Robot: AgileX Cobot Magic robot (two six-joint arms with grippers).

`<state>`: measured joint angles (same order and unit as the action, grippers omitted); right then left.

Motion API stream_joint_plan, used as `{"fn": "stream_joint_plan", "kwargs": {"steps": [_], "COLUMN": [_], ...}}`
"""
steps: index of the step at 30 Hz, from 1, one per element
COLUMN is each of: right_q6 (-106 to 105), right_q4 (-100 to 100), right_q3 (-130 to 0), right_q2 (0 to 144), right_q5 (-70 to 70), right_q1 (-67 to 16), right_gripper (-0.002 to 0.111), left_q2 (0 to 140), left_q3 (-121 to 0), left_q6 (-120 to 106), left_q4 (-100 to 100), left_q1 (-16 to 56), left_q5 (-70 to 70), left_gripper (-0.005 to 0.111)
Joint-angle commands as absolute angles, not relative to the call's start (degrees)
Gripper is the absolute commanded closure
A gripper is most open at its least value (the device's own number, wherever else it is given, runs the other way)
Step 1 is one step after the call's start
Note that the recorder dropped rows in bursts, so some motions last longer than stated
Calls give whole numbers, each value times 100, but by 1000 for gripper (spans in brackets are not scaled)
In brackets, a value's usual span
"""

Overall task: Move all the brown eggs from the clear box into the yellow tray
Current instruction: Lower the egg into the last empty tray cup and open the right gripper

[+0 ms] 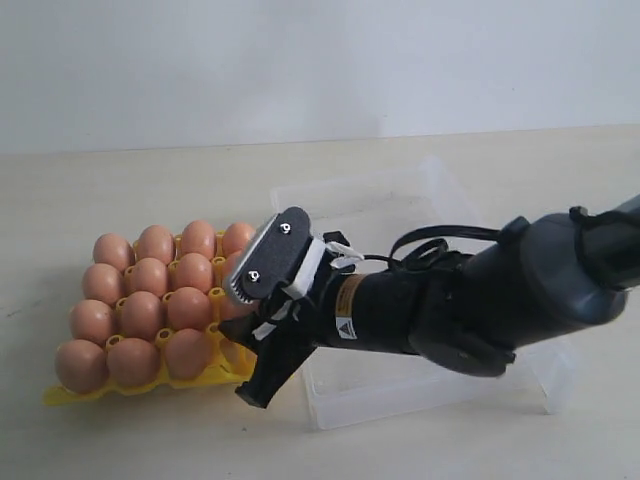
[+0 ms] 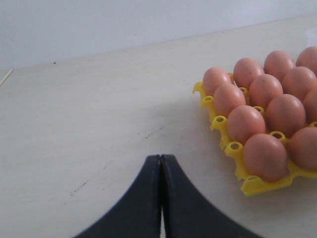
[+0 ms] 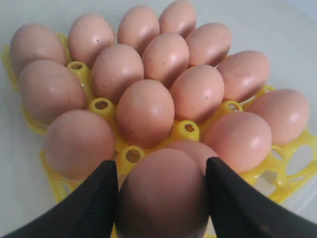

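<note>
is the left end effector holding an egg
No, the left end effector is shut and empty, its fingers pressed together above the table.

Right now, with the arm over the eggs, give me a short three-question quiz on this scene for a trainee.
1. True or false: the left end effector is open.
2. What does the right end effector hold? A: a brown egg. B: a lid. C: nothing.
3. Where do the other eggs sit?
Key: 1 false, it is shut. 2 A. 3 In the yellow tray.
</note>
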<state>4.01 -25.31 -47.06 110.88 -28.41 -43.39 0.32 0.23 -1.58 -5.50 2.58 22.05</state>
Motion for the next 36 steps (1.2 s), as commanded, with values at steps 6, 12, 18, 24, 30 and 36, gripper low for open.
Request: {"fn": "stream_joint_plan", "kwargs": {"steps": [6, 12, 18, 24, 30, 36], "right_q6": [2422, 3694, 4070, 4171, 4176, 4203], "right_q4": [-4656, -5832, -6059, -6059, -6059, -6059], "right_q3": [-5175, -5197, -5273, -5391, -5469, -5469], "right_q2": [11080, 11069, 11069, 10984, 10948, 10948], "right_q5": [-1994, -1980, -2000, -2066, -2121, -2419], "right_q1": [-4323, -4323, -4323, -4323, -4323, -4323], "right_gripper": [108, 108, 108, 108, 108, 108], "left_q2": [0, 0, 0, 0, 0, 0], "left_q3": [0, 0, 0, 0, 0, 0], "left_q6": [-130, -130, -130, -130, -130, -130], "left_q4": [-544, -544, -544, -544, -544, -544], "left_q1": [286, 286, 286, 286, 286, 286], "left_q5": [2169, 2169, 2169, 2169, 2169, 2169], "left_gripper": [107, 107, 107, 107, 107, 107]}}
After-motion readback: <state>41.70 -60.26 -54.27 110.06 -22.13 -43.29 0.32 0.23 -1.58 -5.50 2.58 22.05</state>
